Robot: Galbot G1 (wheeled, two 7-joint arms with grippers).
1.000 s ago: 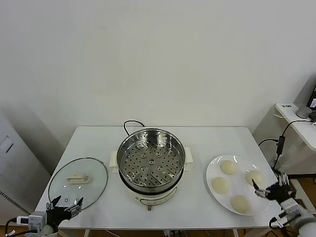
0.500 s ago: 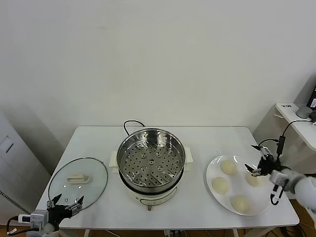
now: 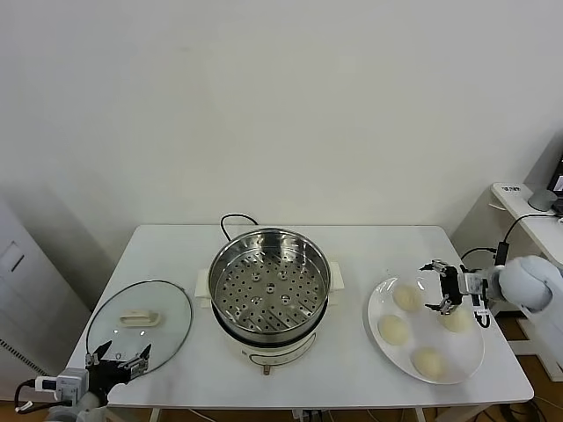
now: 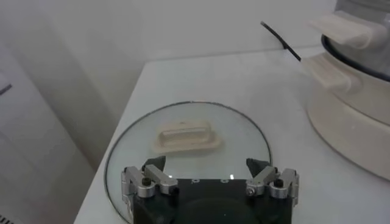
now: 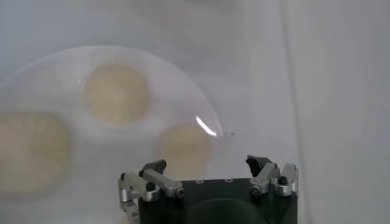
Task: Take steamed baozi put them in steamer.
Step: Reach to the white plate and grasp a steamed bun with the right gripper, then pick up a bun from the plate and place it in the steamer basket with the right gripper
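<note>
No readable text, label, brand, number or sign anywhere in these views.

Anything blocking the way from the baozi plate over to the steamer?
Nothing visible. Bare table lies between the plate of baozi and the steamer, which is uncovered; its glass lid lies on the far side.

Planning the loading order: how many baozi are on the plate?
4, all on the plate: far-left baozi, near-left, nearest, and one beside the right hand.
</note>
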